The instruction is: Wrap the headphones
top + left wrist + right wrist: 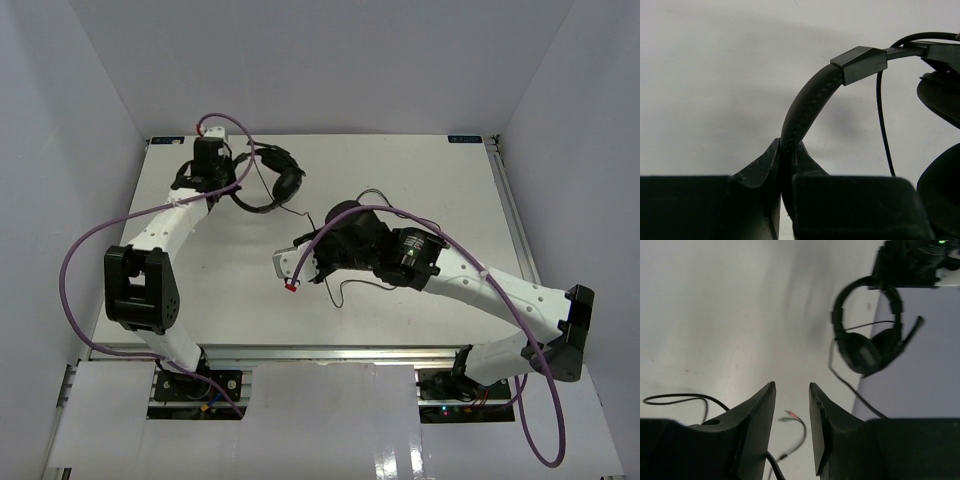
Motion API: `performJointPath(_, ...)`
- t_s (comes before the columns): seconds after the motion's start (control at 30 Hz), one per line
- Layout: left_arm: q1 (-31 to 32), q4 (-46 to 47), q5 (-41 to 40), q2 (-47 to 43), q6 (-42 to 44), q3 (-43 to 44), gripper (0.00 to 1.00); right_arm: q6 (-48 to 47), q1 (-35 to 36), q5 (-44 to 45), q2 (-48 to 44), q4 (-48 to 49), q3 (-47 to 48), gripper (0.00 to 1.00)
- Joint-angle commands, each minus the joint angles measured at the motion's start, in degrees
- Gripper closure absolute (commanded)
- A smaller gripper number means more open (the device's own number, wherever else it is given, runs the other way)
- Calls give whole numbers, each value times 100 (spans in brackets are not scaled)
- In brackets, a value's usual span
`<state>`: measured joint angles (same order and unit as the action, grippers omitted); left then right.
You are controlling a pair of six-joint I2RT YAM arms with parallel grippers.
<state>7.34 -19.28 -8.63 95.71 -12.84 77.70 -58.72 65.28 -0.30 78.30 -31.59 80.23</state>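
Observation:
The black headphones [288, 183] hang over the table's back left. My left gripper [244, 168] is shut on their padded headband [810, 102], which runs up between the fingers in the left wrist view [789, 150]. An earcup [940, 95] shows at the right edge. My right gripper [304, 243] points at the headphones [865, 347]; its jaws stand a little apart [792, 387] with the thin cord clamped between them. The thin cord [850, 390] runs from the earcup down behind the right finger. Its plug end [792, 416] lies on the table beyond the jaws.
Slack cord [340, 295] lies in loops on the white table [430, 170], near the right wrist and behind it [375, 195]. Purple arm cables [100, 235] arc beside both arms. Grey walls close the left, back and right sides.

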Motion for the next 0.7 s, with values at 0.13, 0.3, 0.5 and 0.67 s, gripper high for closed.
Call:
performJointPath(0.13,574,522,781,-534,798,-955,100,-1534,-96,2294,-189,1297,-450,92)
performJointPath(0.3,832,361,1141,-837,1157,-1295,100,-1715,-393,2434,-263,1615,-510,92)
performJointPath(0.5,1090,265,1498,-1199,1175,-1598,100,-1862,-823,2382,-340,1917,-517,92)
performJointPath(0.67,1463,-18,1819,-1326,1266,-1625,100,-1876,-996,2247,-296,2158,-503,92)
